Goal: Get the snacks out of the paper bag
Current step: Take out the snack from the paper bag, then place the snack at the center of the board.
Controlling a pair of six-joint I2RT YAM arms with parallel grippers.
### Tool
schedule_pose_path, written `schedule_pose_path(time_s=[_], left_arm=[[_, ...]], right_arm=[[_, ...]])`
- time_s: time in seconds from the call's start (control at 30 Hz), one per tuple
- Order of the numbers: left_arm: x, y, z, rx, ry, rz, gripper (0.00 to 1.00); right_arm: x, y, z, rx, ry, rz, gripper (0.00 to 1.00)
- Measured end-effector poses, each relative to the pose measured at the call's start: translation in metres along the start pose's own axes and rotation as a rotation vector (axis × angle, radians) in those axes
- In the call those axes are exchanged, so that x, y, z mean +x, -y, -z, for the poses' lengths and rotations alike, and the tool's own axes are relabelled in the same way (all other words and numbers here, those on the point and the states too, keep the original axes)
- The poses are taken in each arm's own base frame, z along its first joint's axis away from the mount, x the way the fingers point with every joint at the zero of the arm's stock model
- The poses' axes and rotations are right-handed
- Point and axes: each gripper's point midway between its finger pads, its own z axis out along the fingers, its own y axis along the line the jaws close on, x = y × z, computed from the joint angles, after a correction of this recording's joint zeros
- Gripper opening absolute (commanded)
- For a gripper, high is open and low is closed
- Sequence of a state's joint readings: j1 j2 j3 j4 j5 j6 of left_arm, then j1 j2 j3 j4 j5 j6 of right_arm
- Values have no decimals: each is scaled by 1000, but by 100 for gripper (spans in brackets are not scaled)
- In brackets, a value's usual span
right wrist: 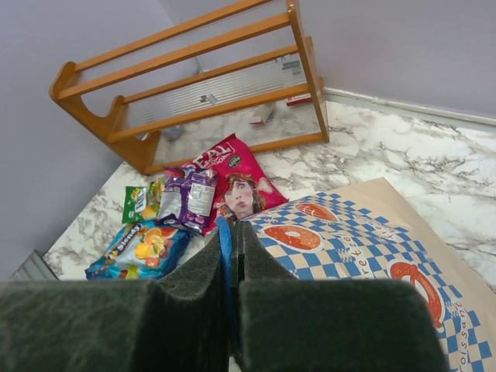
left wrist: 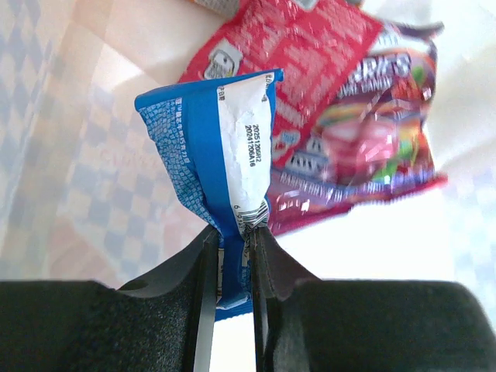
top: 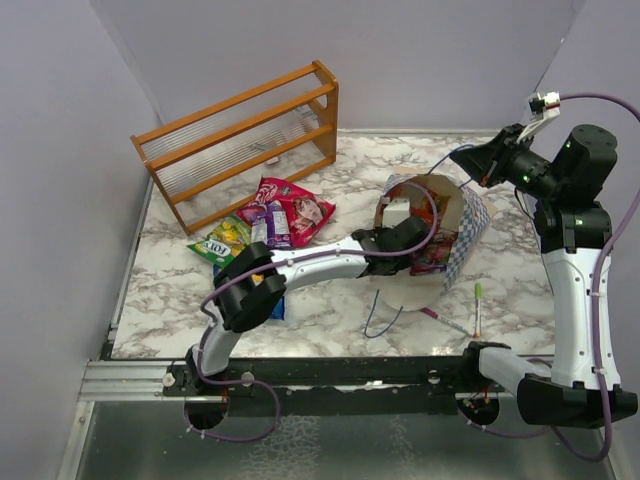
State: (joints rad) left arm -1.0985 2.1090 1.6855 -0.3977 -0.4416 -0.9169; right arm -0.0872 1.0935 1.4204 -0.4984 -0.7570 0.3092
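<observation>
Two grippers are recorded, each closed on something. The left gripper [left wrist: 234, 236] is pushed into the mouth of the paper bag [top: 465, 235], which is tipped over right of centre in the overhead view with its mouth turned toward the bottom of the frame. The jaws are drawn in to a narrow slit, and a blue packet [left wrist: 198, 147] is pinched between them by its lower corner (white back panel with printed date facing the lens). Behind it, upper right in the left wrist view, a red packet [left wrist: 341, 101] is seen lying against the bag's pale inner wall. The right gripper [right wrist: 229, 231] is held raised at the upper right of the overhead frame, above the bag's far edge. Its fingers are pressed nearly together on a blue cord handle [right wrist: 224, 242]. The bag's checked outer face with orange-red emblems fills the lower right of the right wrist view. Four packets are noted outside the bag on the marble table [top: 170, 300], left of centre: a pink one [top: 300, 208], a purple one [top: 272, 224] lying across it, a green-yellow one [top: 222, 240], and a blue one [top: 272, 303] partly hidden under the left arm. A wooden rack [top: 240, 140] stands at the upper left. A green pen [top: 478, 300] and a pink pen [top: 440, 318] lie below the bag.
</observation>
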Motion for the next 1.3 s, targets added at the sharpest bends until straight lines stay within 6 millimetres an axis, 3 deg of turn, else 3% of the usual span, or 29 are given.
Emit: schedule_pose_path(time_s=[0.13, 0.23, 0.4, 0.5, 0.57, 0.67, 0.73, 0.8, 0.97, 1.03, 1.1, 1.17, 1.3], left_arm=[[9, 3, 46, 107, -53, -26, 8], [16, 17, 84, 246, -60, -66, 10], [40, 34, 174, 554, -51, -141, 9], [52, 21, 208, 666, -52, -142, 6], [59, 3, 215, 678, -57, -142, 0], [62, -24, 222, 639, -58, -143, 0], [49, -36, 234, 612, -19, -126, 0], [23, -47, 255, 607, 67, -94, 0], [-60, -72, 318, 582, 345, 22, 0], [-83, -90, 328, 504, 423, 53, 0], [-92, -111, 322, 381, 459, 54, 0], [-87, -131, 306, 248, 455, 30, 0], [-57, -177, 261, -14, 397, -52, 0]], right_arm=[[1, 0, 0, 1, -2, -2, 1], [4, 1, 0, 2, -7, -7, 1], [6, 1, 0, 3, -9, -9, 1], [8, 3, 0, 4, -10, -10, 1], [10, 3, 0, 5, -14, -11, 1], [10, 4, 0, 5, -14, -7, 1], [10, 4, 0, 5, -14, -7, 1], [10, 4, 0, 5, -14, -7, 1], [11, 5, -1, 6, -16, -9, 1], [11, 5, -1, 6, -17, -10, 1], [11, 5, -1, 6, -17, -10, 1], [11, 5, -1, 6, -17, -10, 1], [11, 5, -1, 6, -17, -10, 1]])
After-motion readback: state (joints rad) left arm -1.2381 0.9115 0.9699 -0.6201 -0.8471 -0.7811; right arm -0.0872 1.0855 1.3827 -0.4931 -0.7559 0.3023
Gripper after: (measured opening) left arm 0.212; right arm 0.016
